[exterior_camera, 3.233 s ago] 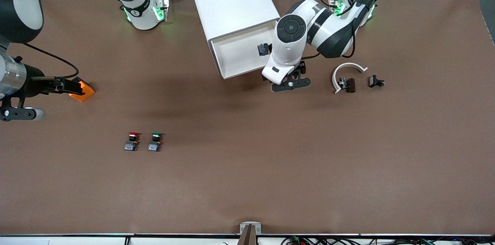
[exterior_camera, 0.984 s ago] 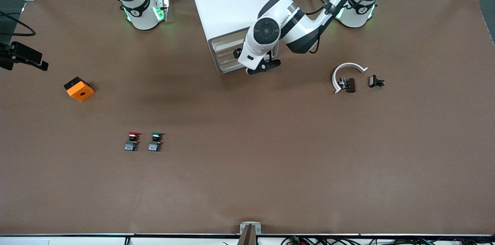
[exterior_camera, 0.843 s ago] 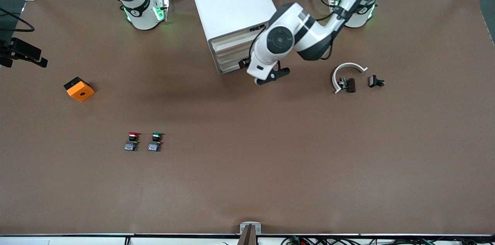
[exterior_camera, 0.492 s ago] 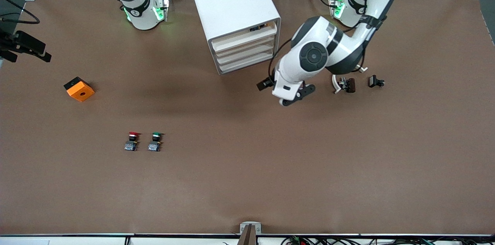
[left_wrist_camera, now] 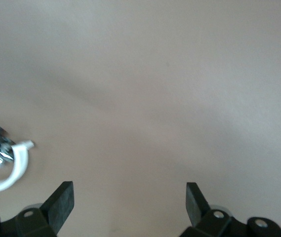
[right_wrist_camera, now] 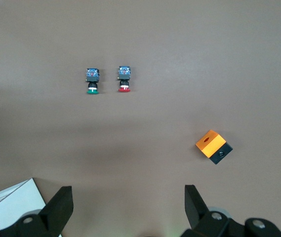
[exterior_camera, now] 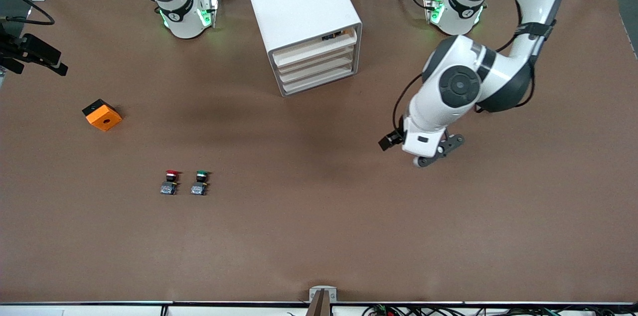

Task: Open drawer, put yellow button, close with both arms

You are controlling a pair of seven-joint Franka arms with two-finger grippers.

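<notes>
Brown matting covers the table (exterior_camera: pixel 319 236) from edge to edge. Between the two green-lit bases stands the white cabinet (exterior_camera: pixel 298 2), its four fronts facing the front camera at a slant. Its top drawer (exterior_camera: pixel 311 50) sits flush with the three below it, pushed in. At that drawer's end toward the left arm, a small dark object with a touch of yellow (exterior_camera: pixel 333 35) shows in the gap above the tray; it may be the yellow button, but it is too small to tell.

Over bare matting toward the left arm's end of the table hangs the left gripper (exterior_camera: pixel 433 152), nearer the front camera than the cabinet. In the left wrist view its fingers (left_wrist_camera: pixel 61 203) stand wide apart with nothing between them, and a white curved clip (left_wrist_camera: pixel 9 173) with a small dark part lies on the matting close by.

At the table's edge on the right arm's end hangs the right gripper (exterior_camera: pixel 37 57), up in the air. In its wrist view the fingers (right_wrist_camera: pixel 60 206) are spread and empty.

An orange block (exterior_camera: pixel 101 115) lies on the matting near the right gripper. Nearer the front camera, a red button (exterior_camera: pixel 170 182) and a green button (exterior_camera: pixel 200 182) lie just beside each other.
</notes>
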